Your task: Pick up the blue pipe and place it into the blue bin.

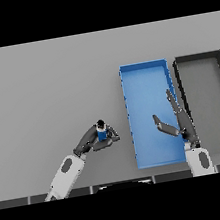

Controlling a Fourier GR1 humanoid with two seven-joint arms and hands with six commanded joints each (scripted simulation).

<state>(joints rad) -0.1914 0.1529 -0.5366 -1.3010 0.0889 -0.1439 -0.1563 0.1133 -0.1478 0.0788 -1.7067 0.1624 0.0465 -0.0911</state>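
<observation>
My left robot hand (94, 140) is curled round the blue pipe (102, 132), fingers on one side and thumb on the other, so the small blue piece with its dark top sits pinched between them. It is low over the grey surface (48, 92), to the left of the blue bin (143, 71) and near it but not touching; I cannot tell whether the pipe is still resting on the surface or is just clear of it. I hold it upright, dark end up, which I judge keeps it steady in the grip for the carry across.

My right robot hand (177, 123) hangs over the right part of the blue bin, fingers straight and spread from the thumb, holding nothing. It seems parked there out of the way, though it does sit above the place the pipe should go.

The blue bin lies open-topped with nothing in it, and a black bin (197, 58) stands just beside it on the right. The pipe must still travel rightward over the near wall of the blue bin.
</observation>
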